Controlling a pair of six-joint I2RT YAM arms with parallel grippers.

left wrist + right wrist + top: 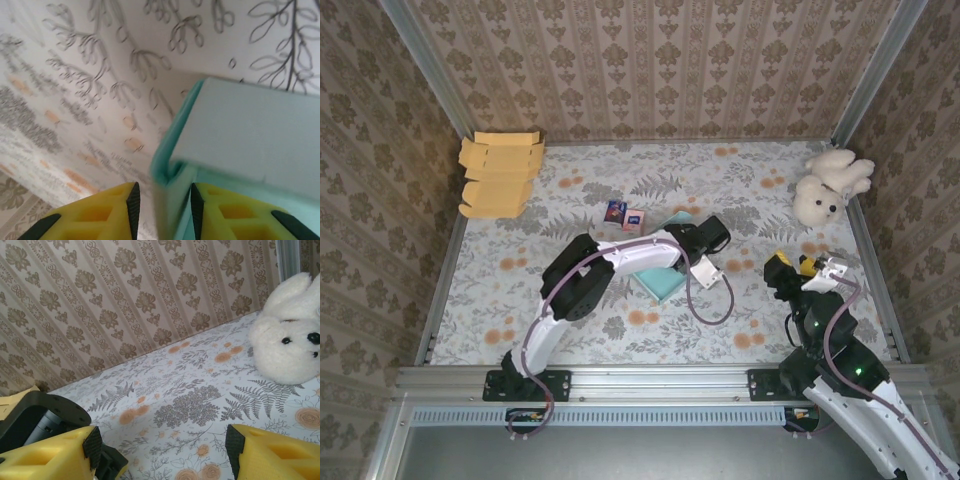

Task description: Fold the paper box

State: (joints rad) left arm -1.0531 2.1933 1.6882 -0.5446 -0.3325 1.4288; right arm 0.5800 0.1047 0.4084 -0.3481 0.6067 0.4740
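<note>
Across the whole floral-patterned counter [750,200], little is under way apart from one thing near the middle. The left arm [575,285] reaches from its base diagonally to that spot, while the right arm [825,340] stands folded at the near right, well apart from the work. A stack of flat tan cartons [500,175] lies in the far left corner and a white plush toy [830,185] sits in the far right one; neither is involved. The teal paper box [658,284] rests on the counter near the centre, partly hidden under the left arm in the overhead view. From the left wrist, the box [250,135] shows an upright side wall with a flat panel lying over it, so at least one wall looks raised and a flap turned in. By that evidence the folding seems partly done, though the remaining sides cannot be seen, and whether any flaps need tucking cannot be told. The left end effector [162,200] straddles that side wall with its jaws partly apart; a sliver of counter shows between one pad and the wall, so it does not appear to be clamping. The right end effector [162,444] is spread wide with nothing between its fingers. Two small packets [625,215] lie just beyond the box.
</note>
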